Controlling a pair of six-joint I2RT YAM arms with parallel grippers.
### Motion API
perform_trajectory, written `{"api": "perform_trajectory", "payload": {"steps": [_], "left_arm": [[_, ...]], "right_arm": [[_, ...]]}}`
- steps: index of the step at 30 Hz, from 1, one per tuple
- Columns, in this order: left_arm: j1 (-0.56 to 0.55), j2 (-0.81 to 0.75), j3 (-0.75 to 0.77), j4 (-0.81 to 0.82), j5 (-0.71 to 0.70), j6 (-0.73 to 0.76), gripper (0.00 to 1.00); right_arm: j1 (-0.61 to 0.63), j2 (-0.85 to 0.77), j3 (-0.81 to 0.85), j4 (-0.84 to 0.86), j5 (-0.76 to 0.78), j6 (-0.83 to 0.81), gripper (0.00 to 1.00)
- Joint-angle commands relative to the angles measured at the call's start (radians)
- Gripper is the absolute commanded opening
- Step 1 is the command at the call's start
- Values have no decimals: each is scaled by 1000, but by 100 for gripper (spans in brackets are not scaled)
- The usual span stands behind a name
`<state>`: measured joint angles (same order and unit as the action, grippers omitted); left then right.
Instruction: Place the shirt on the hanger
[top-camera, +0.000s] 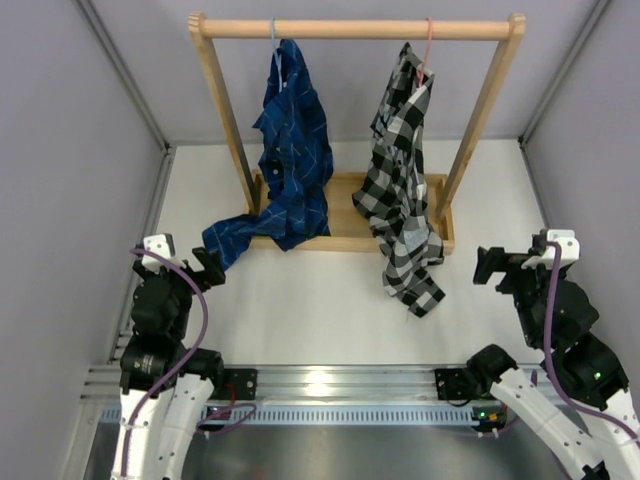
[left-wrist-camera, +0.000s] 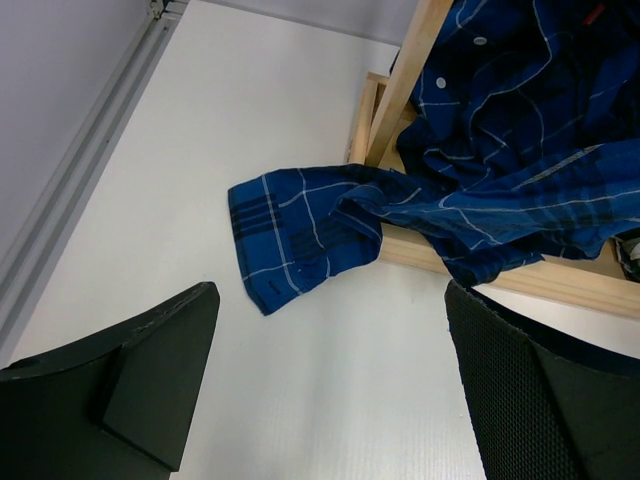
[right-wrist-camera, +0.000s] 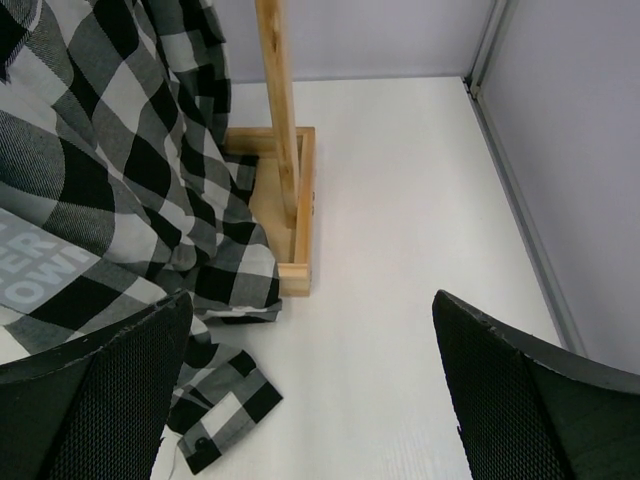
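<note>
Overhead, shirt (top-camera: 402, 190) hangs on hanger (top-camera: 429, 45); R wrist cam: body and sleeve.

A rack (top-camera: 355, 29) stands at the far middle of the table (top-camera: 320, 320). The hanger (top-camera: 429, 45) hangs on the right of its rail with the shirt (top-camera: 400, 190), whose lower end spills over the rack's base onto the table on the near side. A second hanger (top-camera: 273, 40) hangs on the left with a second shirt (top-camera: 295, 150), its sleeve trailing left onto the table. The left gripper (top-camera: 205, 268) sits just beside that sleeve, and the right gripper (top-camera: 490, 265) is at the near right, apart from the shirt.
</note>
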<state>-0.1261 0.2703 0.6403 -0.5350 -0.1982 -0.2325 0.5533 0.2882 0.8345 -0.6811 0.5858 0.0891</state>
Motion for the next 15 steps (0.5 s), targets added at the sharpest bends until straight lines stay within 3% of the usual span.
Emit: {"api": "perform_trajectory", "payload": {"steps": [1,15], "left_arm": [[-3,-11,-5,55,13,16,98],[-3,-3,-8,63,23,21,98]], "right_arm": [[-3,-9,40,-9,25,1,99],[-3,-18,37,-9,39,9,99]]}}
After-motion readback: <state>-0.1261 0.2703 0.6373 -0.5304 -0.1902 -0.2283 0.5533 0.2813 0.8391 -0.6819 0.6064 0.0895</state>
